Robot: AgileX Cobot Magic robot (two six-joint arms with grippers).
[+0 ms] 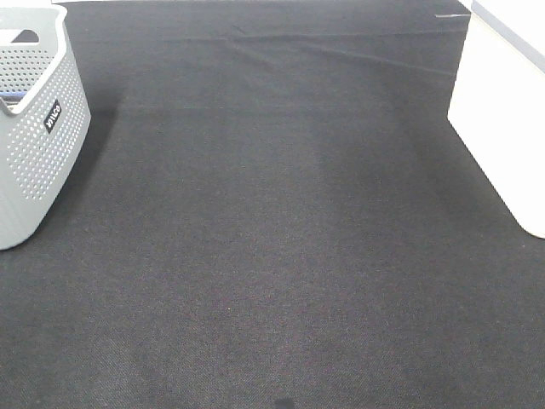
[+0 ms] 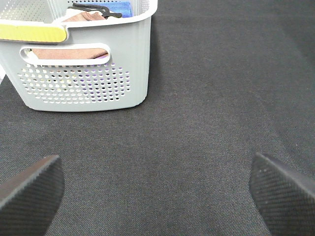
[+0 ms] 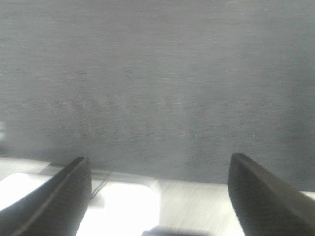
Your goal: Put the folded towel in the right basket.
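Observation:
A grey perforated basket (image 1: 38,128) stands at the far left of the black cloth. In the left wrist view the basket (image 2: 98,64) holds a brownish-red folded towel (image 2: 69,51), with a blue cloth (image 2: 120,7) behind it. My left gripper (image 2: 157,196) is open and empty, high over the cloth and some way from the basket. A white container (image 1: 502,111) stands at the right edge, partly cut off. My right gripper (image 3: 160,196) is open and empty over the cloth, with a bright blurred white surface (image 3: 123,201) below it. Neither gripper shows in the exterior high view.
Black cloth (image 1: 272,239) covers the table, with a few creases at the back (image 1: 281,47). A yellow strip (image 2: 32,33) lies on the grey basket's rim. A black object (image 2: 96,9) lies inside that basket.

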